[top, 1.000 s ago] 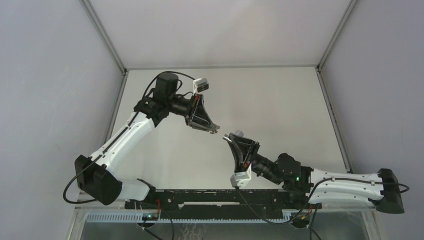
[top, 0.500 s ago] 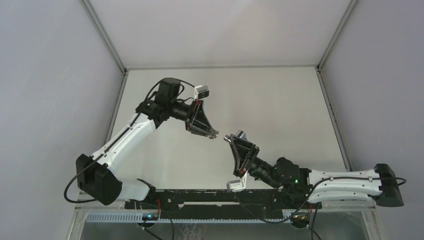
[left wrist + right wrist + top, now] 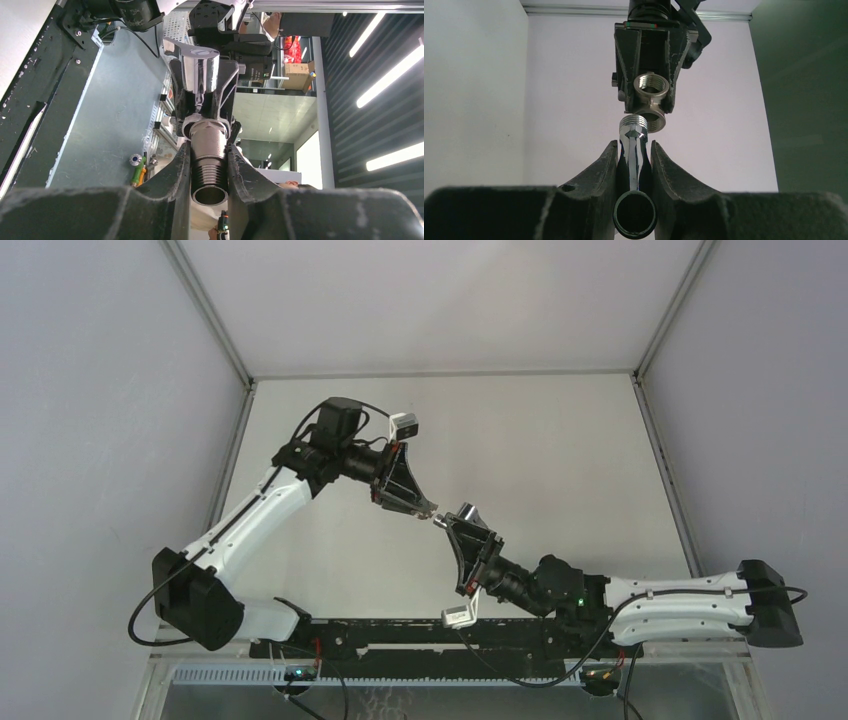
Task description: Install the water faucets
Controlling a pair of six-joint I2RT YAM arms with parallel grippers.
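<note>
Left pincer (image 3: 209,170): clamped on the grey stub (image 3: 208,150), one finger on each side of it.
Right pincer (image 3: 633,150): clamped on the chrome tap piece (image 3: 632,135), gripping its narrow body.
Grey stub: short, dull metal, threaded at the open end near the wrist, with a collar at the far end and round threaded mouths.
Chrome tap piece: mirror-bright and slim, with a threaded hex end pointing at the stub.
Where they are: held in the air over the middle of the tabletop (image 3: 560,440), end to end. I cannot tell whether the threads touch.
Left arm: bent at the elbow, wrist angled towards the right.
Right arm: stretched low along the near edge, wrist aimed up-left, tip to tip with the other.
</note>
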